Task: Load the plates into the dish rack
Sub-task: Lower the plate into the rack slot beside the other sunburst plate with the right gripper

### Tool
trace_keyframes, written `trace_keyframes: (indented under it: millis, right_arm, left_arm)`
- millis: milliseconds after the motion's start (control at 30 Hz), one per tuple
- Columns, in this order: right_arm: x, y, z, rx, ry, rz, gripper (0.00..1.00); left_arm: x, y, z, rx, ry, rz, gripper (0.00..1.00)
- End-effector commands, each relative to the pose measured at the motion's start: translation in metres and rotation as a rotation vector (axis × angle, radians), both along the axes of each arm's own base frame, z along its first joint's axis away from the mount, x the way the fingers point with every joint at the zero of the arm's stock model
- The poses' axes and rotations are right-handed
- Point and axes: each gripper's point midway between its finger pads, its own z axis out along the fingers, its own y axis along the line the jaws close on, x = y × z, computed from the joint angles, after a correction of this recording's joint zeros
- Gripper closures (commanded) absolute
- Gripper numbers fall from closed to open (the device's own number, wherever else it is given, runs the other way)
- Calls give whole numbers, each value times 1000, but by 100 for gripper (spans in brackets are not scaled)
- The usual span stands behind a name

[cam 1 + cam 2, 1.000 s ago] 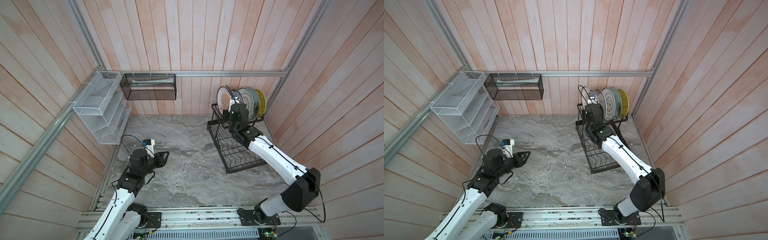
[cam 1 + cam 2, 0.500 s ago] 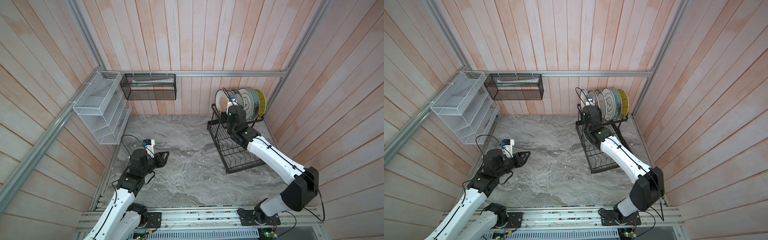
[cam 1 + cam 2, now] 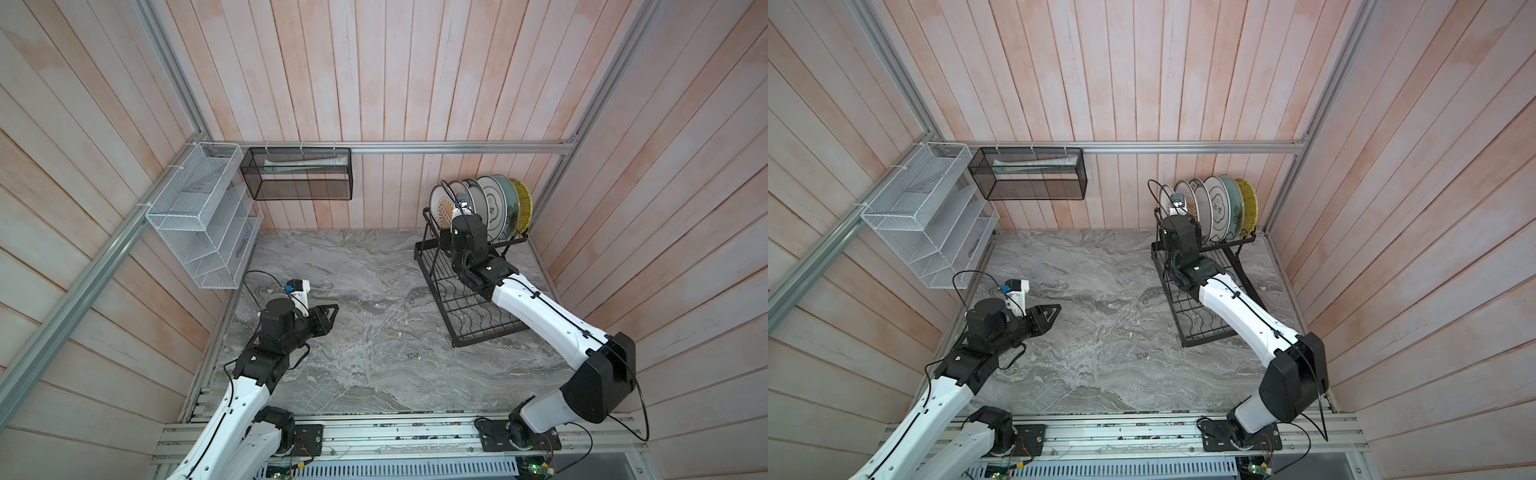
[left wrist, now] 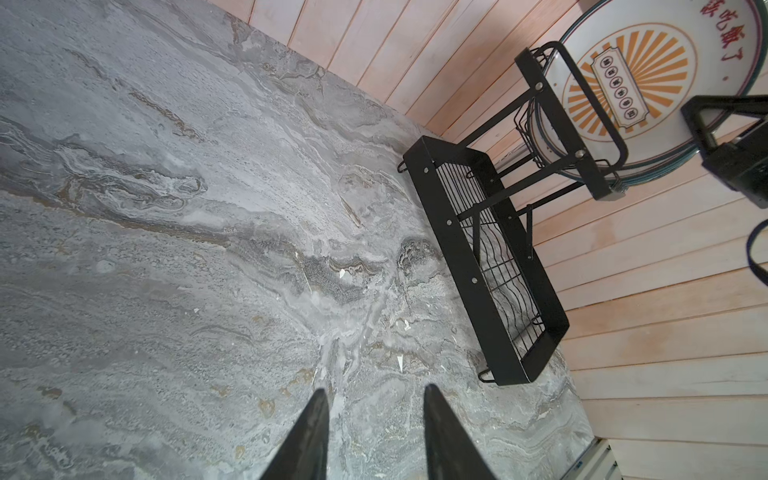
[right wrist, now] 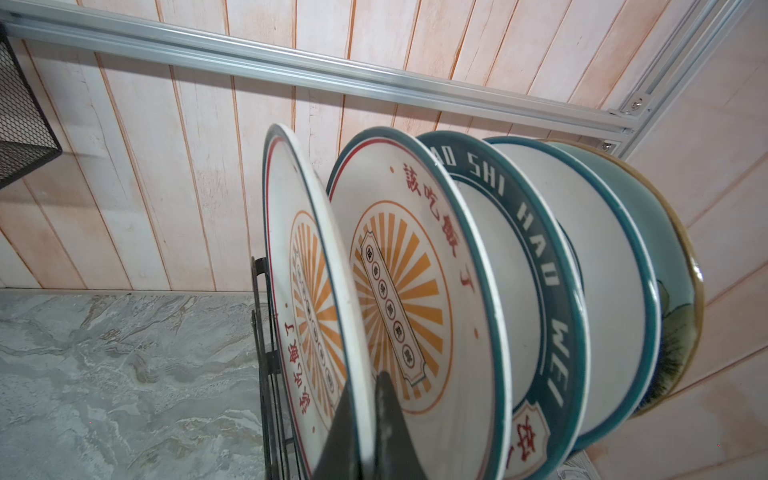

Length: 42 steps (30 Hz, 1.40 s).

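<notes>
Six plates (image 3: 484, 205) stand on edge, side by side, in the upper tier of the black wire dish rack (image 3: 478, 309), which sits at the back right of the grey marble table (image 3: 365, 353). The right end effector (image 5: 365, 395) is clamped on the rim of the outermost orange-sunburst plate (image 5: 309, 282) (the one at the opposite end of the row from the yellow plate (image 3: 524, 205)). The left end effector (image 4: 374, 390) hovers over bare table, well apart from the rack, its fingers apart with nothing between them.
</notes>
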Motion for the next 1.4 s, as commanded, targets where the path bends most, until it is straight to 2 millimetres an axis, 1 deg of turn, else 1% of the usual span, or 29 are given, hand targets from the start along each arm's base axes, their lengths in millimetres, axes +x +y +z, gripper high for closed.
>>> trace_keyframes:
  millis: [0, 500, 700, 1000, 1367]
  right_arm:
    - [-4, -2, 7, 32, -25, -23, 100]
    - [-6, -3, -4, 18, -13, -80, 100]
    - [-5, -2, -4, 13, -23, -83, 100]
    - [0, 5, -9, -17, -18, -57, 100]
    - [5, 5, -16, -48, -11, -76, 100]
  left_arm:
    - [-2, -2, 16, 0, -47, -21, 61]
    - [-5, -2, 14, -3, -44, -20, 61]
    - [-5, -3, 12, -13, -43, -22, 60]
    - [-5, -3, 9, -12, -35, -23, 60]
    - [-3, -2, 9, -9, -33, -17, 60]
